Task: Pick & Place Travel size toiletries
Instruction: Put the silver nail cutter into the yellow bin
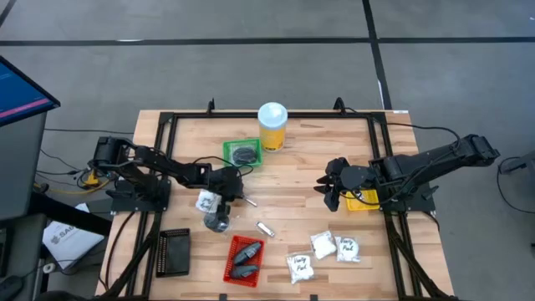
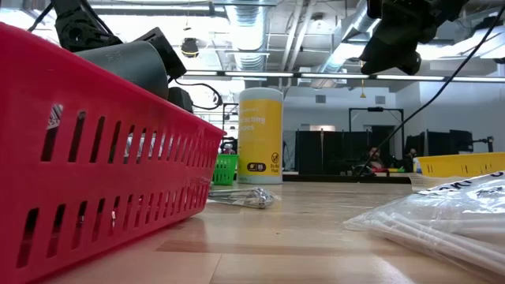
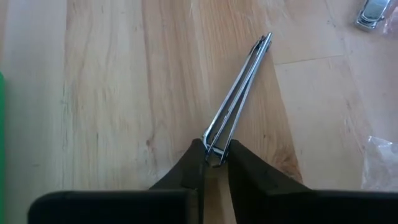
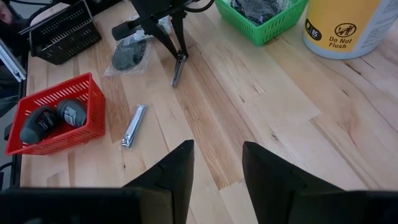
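Count across bench, running tally:
- Baskets: four. Green basket, red basket, black basket, yellow basket.
- Yellow wipes canister: one.
- White sachets: three grouped at front right; fourth white packet beside left arm.
- Dark bottles in red basket: two; one bagged dark puck loose on bench.
- Tweezers: one.
- Nail clipper: one.
- Arms: two.

A robotics lab or workshop in an industrial hall: the pale wooden slat table in its black metal frame stands on grey concrete floor. Behind it, exposed silver ceiling ducts, long strip lights and dark equipment racks show.
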Available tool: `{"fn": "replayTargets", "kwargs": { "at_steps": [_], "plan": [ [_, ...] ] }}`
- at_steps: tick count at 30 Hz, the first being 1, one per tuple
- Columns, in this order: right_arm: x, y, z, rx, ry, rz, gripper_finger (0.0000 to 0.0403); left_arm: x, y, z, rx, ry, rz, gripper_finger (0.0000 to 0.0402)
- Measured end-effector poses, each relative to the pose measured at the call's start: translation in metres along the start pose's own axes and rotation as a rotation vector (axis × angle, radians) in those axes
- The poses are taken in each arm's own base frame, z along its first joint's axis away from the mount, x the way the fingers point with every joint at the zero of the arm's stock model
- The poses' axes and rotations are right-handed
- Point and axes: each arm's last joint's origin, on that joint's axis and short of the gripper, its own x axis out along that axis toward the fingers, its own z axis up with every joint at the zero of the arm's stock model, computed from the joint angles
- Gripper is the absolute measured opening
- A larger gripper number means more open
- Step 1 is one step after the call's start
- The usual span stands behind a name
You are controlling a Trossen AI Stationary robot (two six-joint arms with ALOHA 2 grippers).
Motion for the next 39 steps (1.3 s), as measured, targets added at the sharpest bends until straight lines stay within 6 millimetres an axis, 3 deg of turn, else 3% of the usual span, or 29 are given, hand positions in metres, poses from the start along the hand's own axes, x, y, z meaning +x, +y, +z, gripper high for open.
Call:
{"fn": "replayTargets", "kwargs": {
  "at_steps": [17,24,34,39],
  "plan": [
    [0.001,0.001,0.0,0.0,0.0,0.0,0.0127,-0.012,-0.001,0.007,-0.004,-0.073,-0.024,0.0033],
    [0.014,0.006,0.0,-0.064,-0.004,0.002,0.0127,-0.042,-0.001,0.027,-0.063,-0.26,0.01,0.0023],
    [0.027,0.025,0.021,-0.29,-0.237,0.108,0.0127,-0.095,0.003,0.053,-0.18,-0.614,0.043,0.0023],
    [0.035,0.033,0.028,-0.35,-0.338,0.131,0.0127,-0.106,0.004,0.062,-0.177,-0.744,0.051,0.0023]
  ]
}}
